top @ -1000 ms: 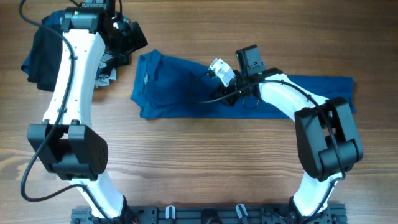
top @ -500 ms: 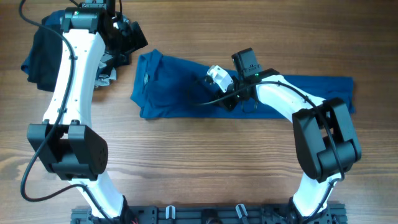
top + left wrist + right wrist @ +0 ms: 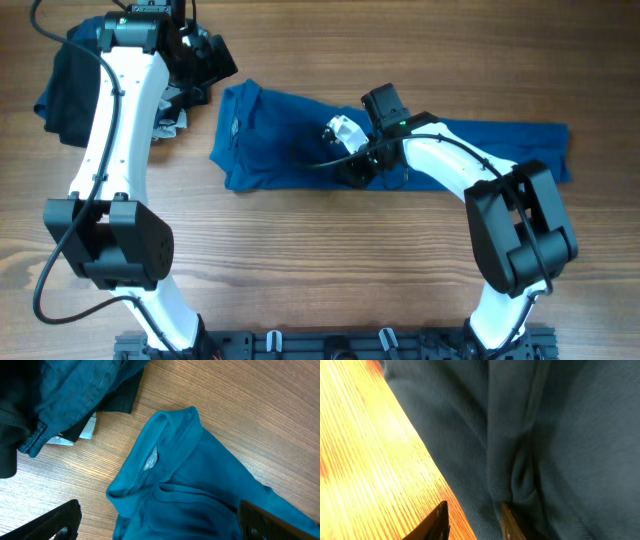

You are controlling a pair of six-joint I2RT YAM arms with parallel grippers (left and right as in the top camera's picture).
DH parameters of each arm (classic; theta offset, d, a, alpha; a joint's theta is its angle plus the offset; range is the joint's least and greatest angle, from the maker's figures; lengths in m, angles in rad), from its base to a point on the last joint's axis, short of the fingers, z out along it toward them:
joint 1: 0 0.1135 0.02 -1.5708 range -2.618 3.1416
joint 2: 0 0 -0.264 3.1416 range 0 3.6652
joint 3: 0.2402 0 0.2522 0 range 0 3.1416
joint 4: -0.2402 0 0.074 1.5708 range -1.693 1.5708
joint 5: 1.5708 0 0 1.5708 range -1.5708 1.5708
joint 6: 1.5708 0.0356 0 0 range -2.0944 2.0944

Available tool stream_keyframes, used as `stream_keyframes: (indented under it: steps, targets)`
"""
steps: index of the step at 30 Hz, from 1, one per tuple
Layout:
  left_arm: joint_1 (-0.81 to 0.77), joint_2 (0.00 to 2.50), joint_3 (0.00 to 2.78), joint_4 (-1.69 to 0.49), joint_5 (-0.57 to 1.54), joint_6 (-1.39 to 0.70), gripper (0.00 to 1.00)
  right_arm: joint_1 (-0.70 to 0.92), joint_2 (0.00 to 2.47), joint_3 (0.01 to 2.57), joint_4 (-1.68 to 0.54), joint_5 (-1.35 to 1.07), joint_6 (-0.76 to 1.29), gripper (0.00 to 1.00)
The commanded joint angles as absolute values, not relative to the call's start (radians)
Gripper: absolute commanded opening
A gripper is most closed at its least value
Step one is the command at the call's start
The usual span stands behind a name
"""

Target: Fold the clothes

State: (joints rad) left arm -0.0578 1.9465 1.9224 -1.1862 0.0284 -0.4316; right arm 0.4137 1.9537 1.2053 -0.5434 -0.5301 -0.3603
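right claw [image 3: 472,522]: narrow, fingers slightly apart at near edge of blue polo shirt [image 3: 260,135] | shirt: long band across centre of table [image 3: 330,260] | left claw [image 3: 162,522]: wide, empty, above shirt's collar | dark clothes [image 3: 60,90]: heaped upper left

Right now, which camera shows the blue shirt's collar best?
The left wrist view: the collar fills the middle, close, unobstructed, with its inner label visible. Overhead shows it small at the left end of the shirt. The right wrist view shows only creased fabric, no collar.
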Motion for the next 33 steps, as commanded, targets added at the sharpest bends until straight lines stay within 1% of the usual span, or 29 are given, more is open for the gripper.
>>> stream_keyframes:
  steps: [1, 4, 7, 8, 9, 11, 12, 13, 15, 16, 17, 18, 19, 20, 22, 25, 28, 33]
  targets:
    - [-0.057, 1.948, 1.917, -1.187, 0.044, -0.435, 1.00, 0.420, 1.861, 1.291, -0.572, -0.528, -0.340, 0.37]
    - [-0.057, 1.948, 1.917, -1.187, 0.044, -0.434, 1.00, 0.415, 1.803, 1.366, -0.648, -0.494, -0.343, 0.38]
    - [-0.057, 1.948, 1.917, -1.187, 0.044, -0.435, 1.00, 0.383, 1.716, 1.393, -0.725, -0.321, -0.291, 0.38]
    - [-0.057, 1.948, 1.917, -1.187, 0.044, -0.435, 1.00, 0.363, 1.688, 1.393, -0.749, -0.248, -0.237, 0.37]
    - [-0.057, 1.948, 1.917, -1.187, 0.044, -0.435, 1.00, 0.311, 1.645, 1.393, -0.806, -0.131, -0.114, 0.32]
    - [-0.057, 1.948, 1.917, -1.187, 0.044, -0.434, 1.00, 0.246, 1.615, 1.393, -0.881, -0.065, 0.029, 0.32]
    - [-0.057, 1.948, 1.917, -1.187, 0.044, -0.435, 1.00, 0.207, 1.605, 1.392, -0.922, -0.067, 0.067, 0.33]
    - [-0.057, 1.948, 1.917, -1.187, 0.044, -0.435, 1.00, 0.157, 1.599, 1.392, -0.968, -0.067, 0.093, 0.30]
    - [-0.057, 1.948, 1.917, -1.187, 0.044, -0.435, 1.00, 0.107, 1.599, 1.392, -1.004, -0.067, 0.117, 0.20]
    - [-0.057, 1.948, 1.917, -1.187, 0.044, -0.434, 1.00, 0.079, 1.600, 1.389, -1.030, -0.062, 0.114, 0.21]
    - [-0.057, 1.948, 1.917, -1.187, 0.044, -0.435, 1.00, 0.051, 1.600, 1.382, -1.046, -0.039, 0.122, 0.26]
    - [-0.057, 1.948, 1.917, -1.187, 0.044, -0.435, 1.00, 0.017, 1.601, 1.377, -1.054, 0.014, 0.192, 0.27]
    - [-0.057, 1.948, 1.917, -1.187, 0.044, -0.434, 1.00, -0.016, 1.601, 1.370, -1.058, 0.068, 0.285, 0.25]
    - [-0.057, 1.948, 1.917, -1.187, 0.044, -0.435, 1.00, -0.052, 1.601, 1.364, -1.065, 0.109, 0.373, 0.21]
    - [-0.057, 1.948, 1.917, -1.187, 0.044, -0.435, 1.00, -0.128, 1.603, 1.349, -1.060, 0.099, 0.471, 0.16]
    - [-0.057, 1.948, 1.917, -1.187, 0.044, -0.435, 1.00, -0.212, 1.631, 1.330, -1.033, 0.086, 0.527, 0.18]
    - [-0.057, 1.948, 1.917, -1.187, 0.044, -0.435, 1.00, -0.255, 1.693, 1.328, -1.013, 0.084, 0.526, 0.30]
    - [-0.057, 1.948, 1.917, -1.187, 0.044, -0.435, 1.00, -0.282, 1.827, 1.328, -0.916, 0.083, 0.531, 0.30]
